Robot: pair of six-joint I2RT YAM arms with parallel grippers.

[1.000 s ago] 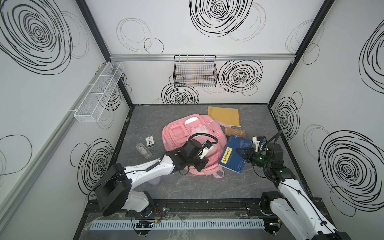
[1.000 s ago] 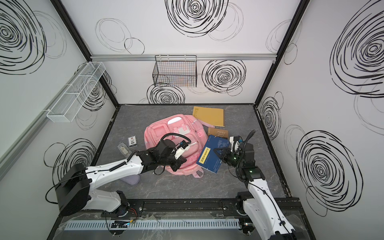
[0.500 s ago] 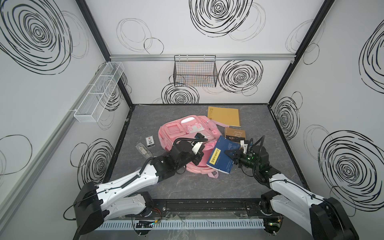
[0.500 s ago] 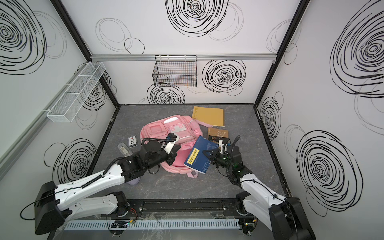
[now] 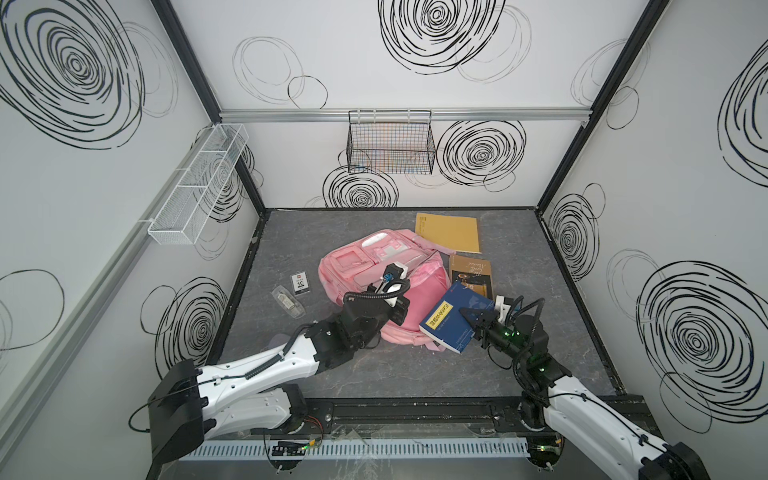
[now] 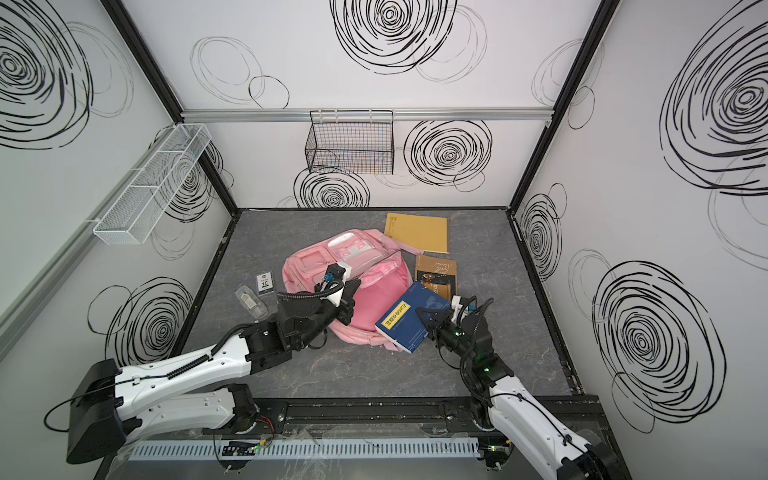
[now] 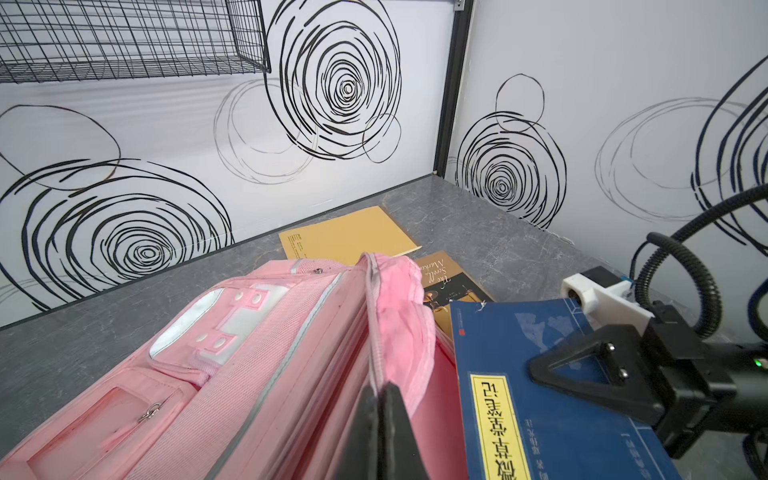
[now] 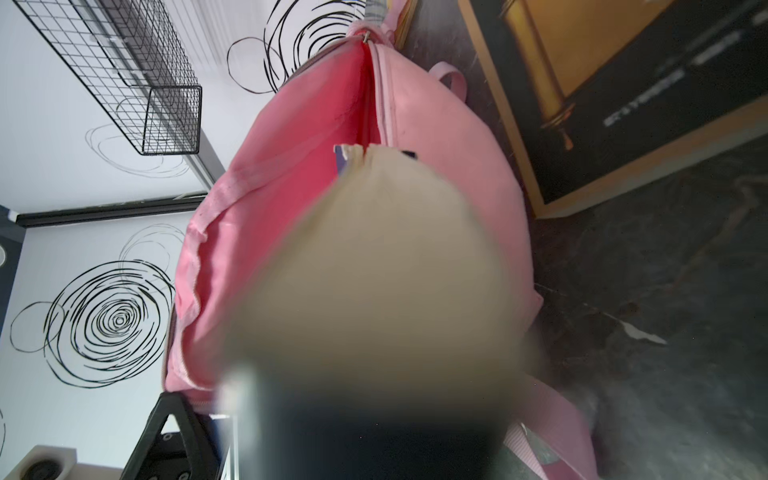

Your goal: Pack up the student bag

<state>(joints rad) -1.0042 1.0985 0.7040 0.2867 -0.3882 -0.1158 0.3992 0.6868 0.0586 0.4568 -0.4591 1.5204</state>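
Note:
The pink student bag (image 5: 361, 266) (image 6: 316, 266) lies mid-table in both top views, its main opening turned toward the right. My left gripper (image 5: 404, 287) (image 6: 356, 286) (image 7: 380, 388) is shut on the bag's zipper edge (image 7: 376, 316) and holds it up, so the pink lining (image 8: 291, 166) shows. My right gripper (image 5: 464, 312) (image 6: 422, 312) is shut on a blue book (image 5: 442, 322) (image 6: 399, 322) (image 7: 498, 345) with a yellow label. The book is tilted, its far corner at the bag's mouth. Its blurred page edge (image 8: 374, 249) fills the right wrist view.
A brown book (image 5: 471, 270) lies right of the bag and a yellow notebook (image 5: 449, 232) behind it. A small card (image 5: 300, 282) and a clear case (image 5: 286, 301) lie to the left. A black wire basket (image 5: 390, 145) hangs on the back wall, a white mesh shelf (image 5: 199, 183) on the left wall.
The right gripper has kept the blue book near the bag's mouth. The left arm has changed its stance while still holding the bag's edge. Both grips are unchanged.

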